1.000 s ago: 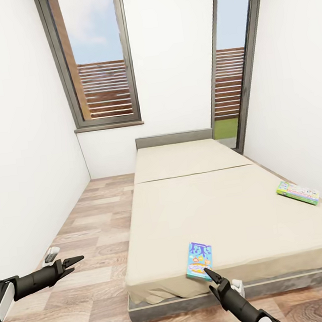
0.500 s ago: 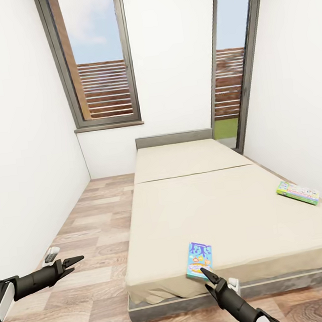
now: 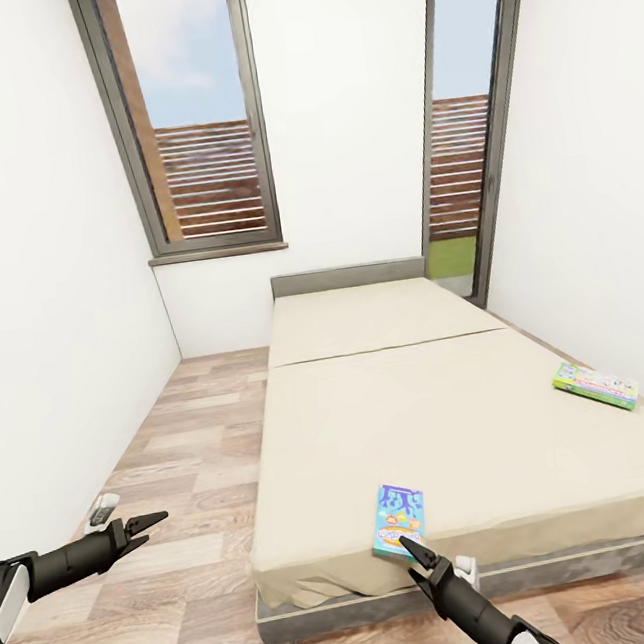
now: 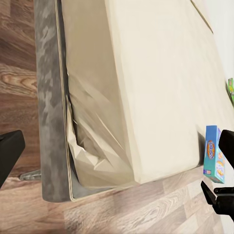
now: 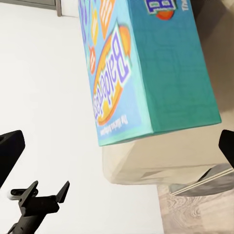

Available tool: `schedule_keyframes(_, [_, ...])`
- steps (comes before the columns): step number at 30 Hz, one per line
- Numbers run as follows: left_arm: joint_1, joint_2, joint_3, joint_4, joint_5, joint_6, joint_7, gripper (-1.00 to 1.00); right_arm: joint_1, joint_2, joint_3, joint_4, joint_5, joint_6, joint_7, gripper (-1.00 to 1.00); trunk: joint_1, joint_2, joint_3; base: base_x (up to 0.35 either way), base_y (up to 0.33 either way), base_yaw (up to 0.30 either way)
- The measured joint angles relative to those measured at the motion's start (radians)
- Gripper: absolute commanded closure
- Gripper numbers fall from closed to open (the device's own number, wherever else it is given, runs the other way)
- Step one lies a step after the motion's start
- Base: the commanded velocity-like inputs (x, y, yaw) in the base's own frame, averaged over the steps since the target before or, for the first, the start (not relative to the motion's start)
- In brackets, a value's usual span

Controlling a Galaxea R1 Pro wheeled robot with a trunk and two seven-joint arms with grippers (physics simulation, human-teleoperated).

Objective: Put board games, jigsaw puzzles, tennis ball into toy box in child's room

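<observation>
On the bed [image 3: 391, 394], a blue-purple board game [image 3: 398, 521] lies at the near edge of the beige mattress. A green-edged board game [image 3: 597, 385] lies at its right edge. My right gripper [image 3: 407, 547] is open, just short of the blue game's near end. In the right wrist view that game [image 5: 146, 73] looms large between the spread fingers [image 5: 9, 151]. My left gripper [image 3: 156, 525] hangs open over the wood floor left of the bed, holding nothing. The left wrist view takes in the mattress corner [image 4: 97, 146] and the blue game [image 4: 214, 158]. The table and toy box are out of view.
White walls close in on both sides, with tall windows behind the grey headboard [image 3: 349, 276]. A strip of wood floor [image 3: 192, 449] runs left of the bed. The small white-grey piece by the left wall is part of my left arm. The dark bed frame [image 3: 347, 611] runs just below my right gripper.
My right gripper has edged a little left and nearer to the blue board game. The left arm, both games and the camera are unchanged.
</observation>
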Motion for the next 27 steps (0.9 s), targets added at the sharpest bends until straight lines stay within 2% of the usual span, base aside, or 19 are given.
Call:
schedule_keyframes(10, [0.0, 0.0, 0.0, 0.0, 0.0, 0.0, 0.0, -1.0, 0.0, -0.001, 0.002, -0.005, 0.0, 0.0, 0.006, -1.0, 0.0, 0.0, 0.0, 0.0, 0.0, 0.0])
schedule_keyframes(18, [0.0, 0.0, 0.0, 0.0, 0.0, 0.0, 0.0, -1.0, 0.001, -0.002, 0.002, -0.009, 0.0, -0.001, 0.059, -1.0, 0.0, 0.0, 0.0, 0.0, 0.0, 0.0])
schedule_keyframes(27, [0.0, 0.0, 0.0, 0.0, 0.0, 0.0, 0.0, -1.0, 0.0, -0.004, 0.002, -0.009, -0.001, -0.002, 0.072, -1.0, 0.0, 0.0, 0.0, 0.0, 0.0, 0.0])
